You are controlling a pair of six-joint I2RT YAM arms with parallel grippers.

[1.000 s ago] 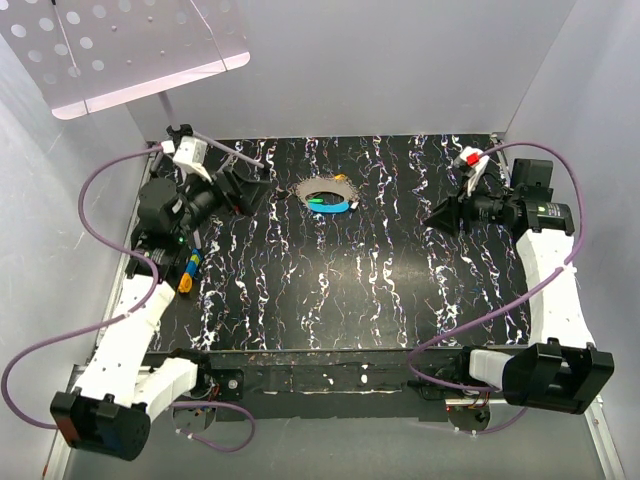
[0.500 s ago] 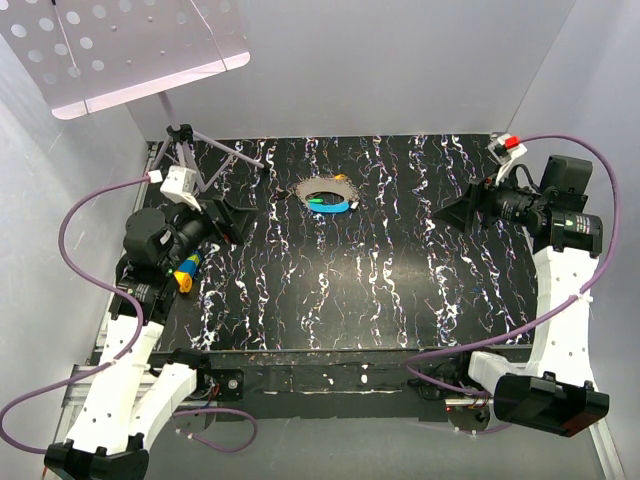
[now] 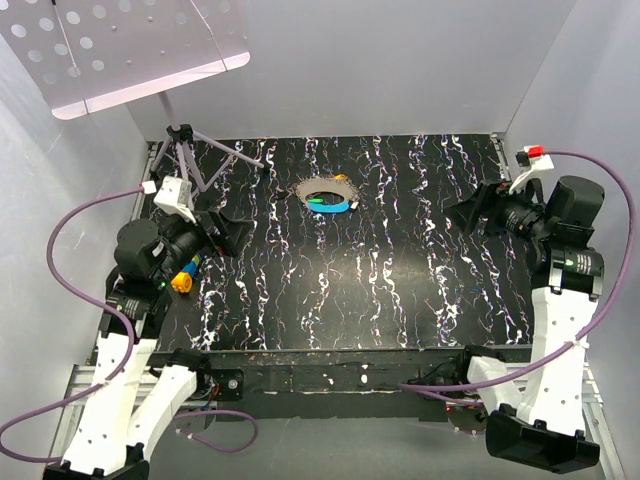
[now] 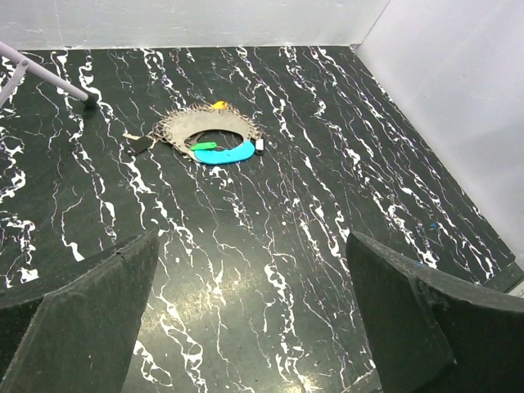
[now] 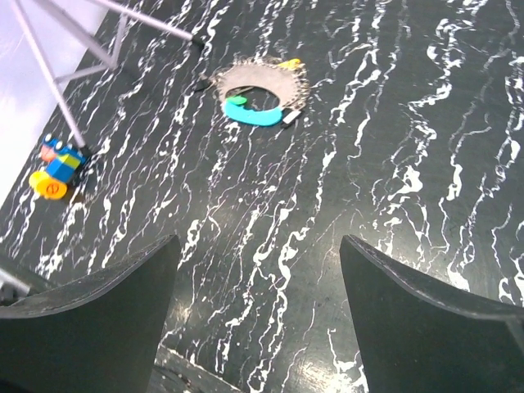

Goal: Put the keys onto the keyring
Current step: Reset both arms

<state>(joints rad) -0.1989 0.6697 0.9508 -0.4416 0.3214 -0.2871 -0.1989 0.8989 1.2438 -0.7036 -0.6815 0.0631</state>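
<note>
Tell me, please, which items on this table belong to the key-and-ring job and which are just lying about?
For the job:
- keyring, a grey loop at the far centre
- keys, their coloured heads lying at the loop

Just lying about:
- small colourful toy, near the left arm
- tripod, in the far left corner
</note>
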